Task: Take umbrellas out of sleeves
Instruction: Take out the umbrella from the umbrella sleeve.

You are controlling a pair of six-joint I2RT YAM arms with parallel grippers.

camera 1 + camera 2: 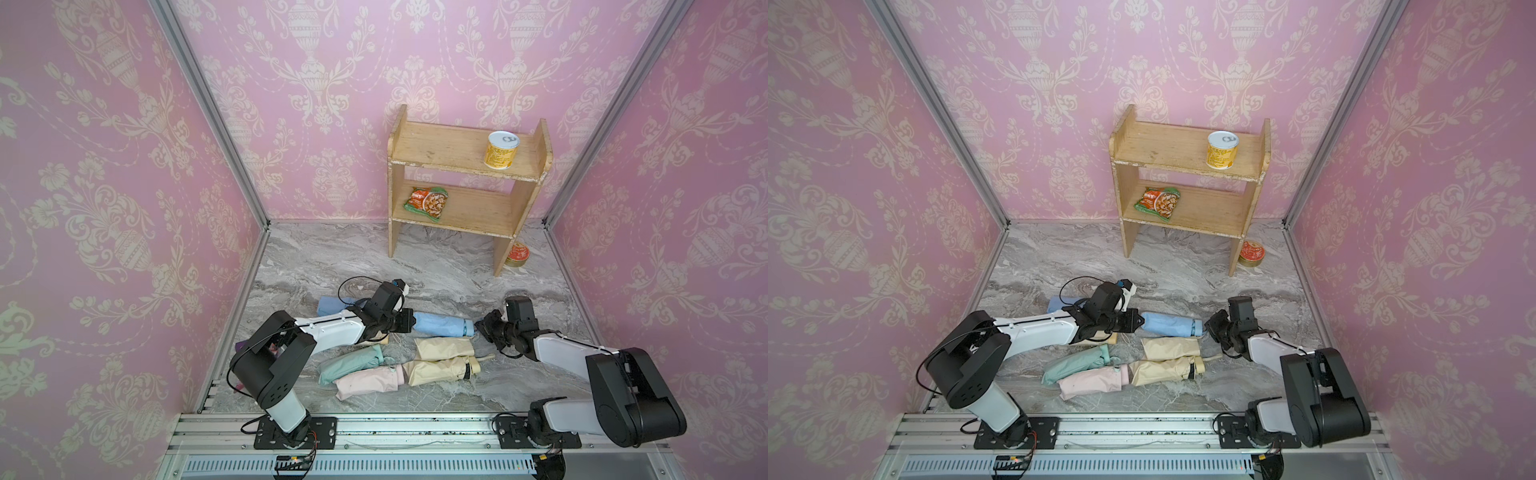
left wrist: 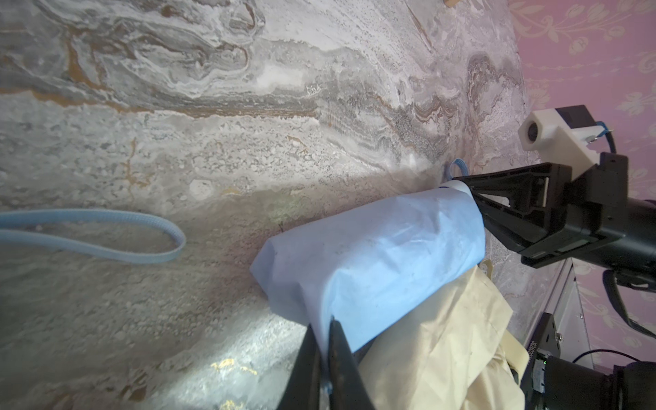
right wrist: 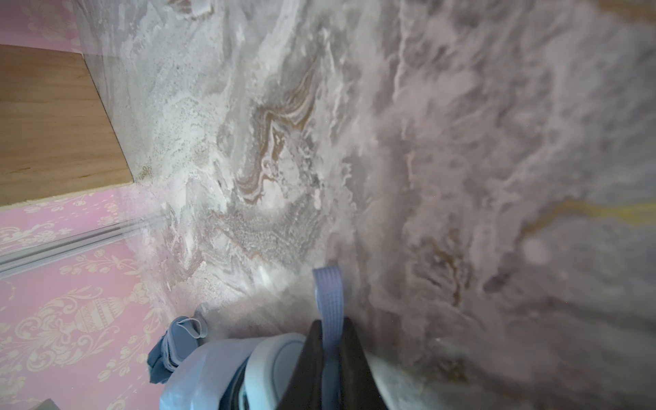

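Light-blue cloth is held at both ends. At left, the left end effector [image 1: 410, 323] is clamped shut on the closed end of the light blue sleeve [image 1: 440, 324], which lies across the middle of the marble tabletop [image 1: 332, 253]. At the sleeve's mouth, the right end effector [image 3: 332, 332] is pinched shut on the wrist loop [image 3: 328, 294] of the light blue umbrella [image 3: 277, 358] inside.

With both grips apparently set, the step in hand looks like the draw itself. The next move calls for the arms to part along the sleeve's length, with the left anchoring and the right hauling the handle out.

Room is tight on the left, where another blue roll [image 1: 332, 306] lies just behind the arm. Toward the rail lie the mint bundle [image 1: 353, 363], the pink bundle [image 1: 365, 382] and the cream bundles [image 1: 444, 347], one of them touching the sleeve. Rightward, bare marble runs to the frame edge. The wooden shelf [image 1: 478, 212] and the red tin [image 1: 517, 253] stand side by side at the back.
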